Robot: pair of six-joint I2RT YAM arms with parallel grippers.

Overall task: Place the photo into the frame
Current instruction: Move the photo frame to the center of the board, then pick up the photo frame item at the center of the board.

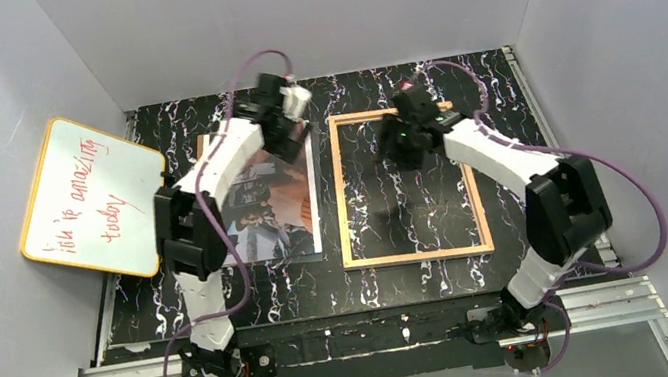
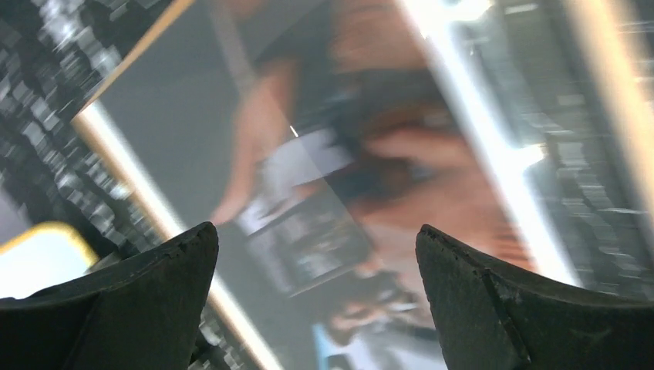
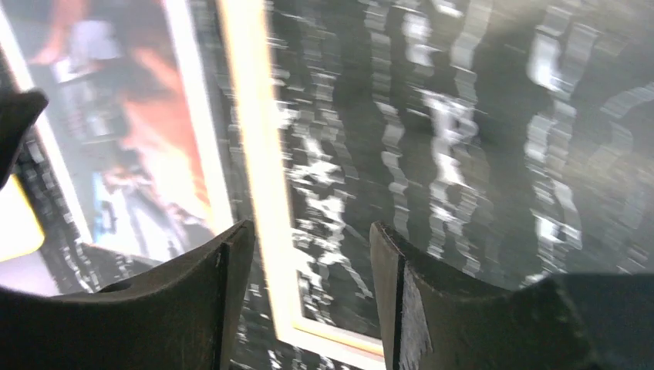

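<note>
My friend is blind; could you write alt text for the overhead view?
A photo lies beside an empty frame on a dark table. The left pincer hovers over the photo, the right pincer over the frame.

The top camera looks down on the black marbled bench [image 1: 405,278]; both close, blurred wrist views share the reddish-orange rectangular paper photo [image 2: 370,154].

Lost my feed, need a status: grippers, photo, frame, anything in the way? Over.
Left gripper open above photo. Right gripper open above frame. Photo flat, face up, left of frame, not inside. Whiteboard off left, nothing blocking.
</note>
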